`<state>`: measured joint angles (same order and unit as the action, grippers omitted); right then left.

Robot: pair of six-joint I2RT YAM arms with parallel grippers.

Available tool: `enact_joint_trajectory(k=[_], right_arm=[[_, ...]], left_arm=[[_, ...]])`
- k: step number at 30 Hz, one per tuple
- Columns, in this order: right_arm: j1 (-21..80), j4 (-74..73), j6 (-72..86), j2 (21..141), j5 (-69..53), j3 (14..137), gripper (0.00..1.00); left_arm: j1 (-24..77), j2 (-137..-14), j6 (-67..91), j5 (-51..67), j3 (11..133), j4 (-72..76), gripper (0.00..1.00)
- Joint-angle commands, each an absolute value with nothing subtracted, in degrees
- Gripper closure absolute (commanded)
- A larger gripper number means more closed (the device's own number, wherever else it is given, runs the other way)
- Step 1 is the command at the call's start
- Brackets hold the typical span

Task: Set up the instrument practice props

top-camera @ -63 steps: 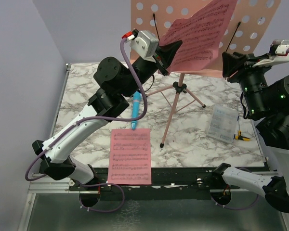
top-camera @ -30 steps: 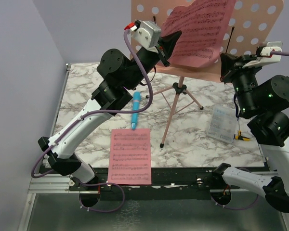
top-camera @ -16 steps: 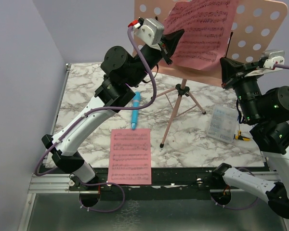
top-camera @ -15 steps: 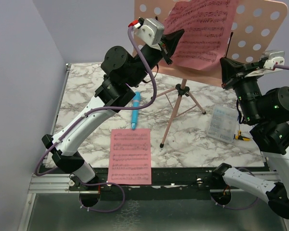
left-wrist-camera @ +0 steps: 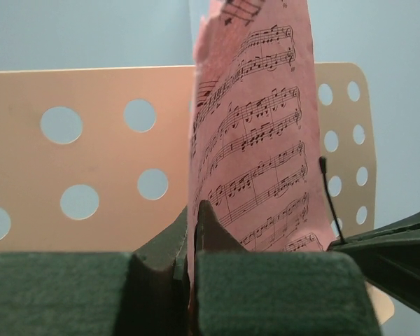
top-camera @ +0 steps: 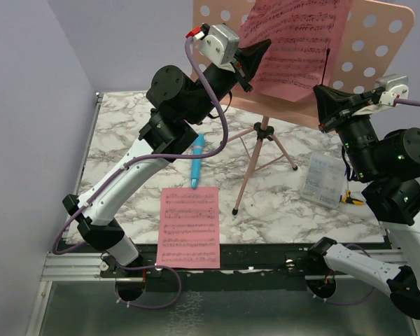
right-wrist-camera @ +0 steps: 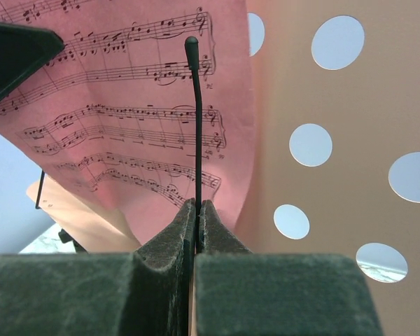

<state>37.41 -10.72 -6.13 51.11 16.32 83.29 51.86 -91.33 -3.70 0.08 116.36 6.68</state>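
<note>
**Both grippers clamped at the music stand's desk**

Top external view: The salmon-pink music stand (top-camera: 375, 43) is seen on thin tripod legs around the middle of the marble-patterned counter (top-camera: 119, 140). Its flat desk is punched with round holes. The raised page (top-camera: 295, 43), pink paper printed with staves, is held up against the desk, and its left edge is pinched by the left gripper (top-camera: 257, 57). The right gripper (top-camera: 320, 106) is set at the desk's lower edge, under a thin black wire (top-camera: 327, 66). The flat page (top-camera: 190, 225) lies at the counter's near edge, left of centre. The slim light-blue stick (top-camera: 196, 162), a smooth tube, lies just behind it, a little left of the middle. A clear ribbed plastic box (top-camera: 323, 178) rests near the right edge.

Left wrist view: The 2 dark, matte fingers are seen pressed together on the bowed paper, with the perforated desk behind it.

Right wrist view: The fingers are closed on the base of the thin black wire, which stands upright with a small rounded tip. It crosses the front of the raised page, and the desk's holes are shown to the right.
</note>
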Motion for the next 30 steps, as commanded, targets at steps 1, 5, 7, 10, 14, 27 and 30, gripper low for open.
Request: enact_joint_trajectory(k=[1,5,7,10,14,27,30], right_arm=[[37.6,-9.3,-6.6,51.5,12.5,85.3,0.99],[37.6,-9.7,-5.8,52.0,13.2,85.5,0.99],[37.6,-10.0,-5.6,52.2,13.4,85.7,0.99],[37.6,-10.2,-5.1,52.3,13.1,85.8,0.99],[37.6,-10.3,-4.6,52.2,12.5,85.8,0.99],[37.6,-10.5,-3.7,52.3,12.4,85.5,0.99],[37.6,-10.5,-3.7,52.4,12.5,85.3,0.99]], left_arm=[[51.8,-92.3,-2.2,4.3,118.3,9.1,1.0],[51.8,-92.9,-0.5,8.5,118.2,10.0,1.0],[51.8,-93.3,-0.3,10.6,118.4,10.4,1.0],[51.8,-94.0,2.0,13.3,118.6,10.5,1.0],[51.7,-95.3,3.3,15.4,119.1,10.3,1.0],[51.8,-96.6,2.6,15.7,119.5,8.3,0.88],[51.8,-96.1,2.0,15.3,118.7,8.0,0.76]])
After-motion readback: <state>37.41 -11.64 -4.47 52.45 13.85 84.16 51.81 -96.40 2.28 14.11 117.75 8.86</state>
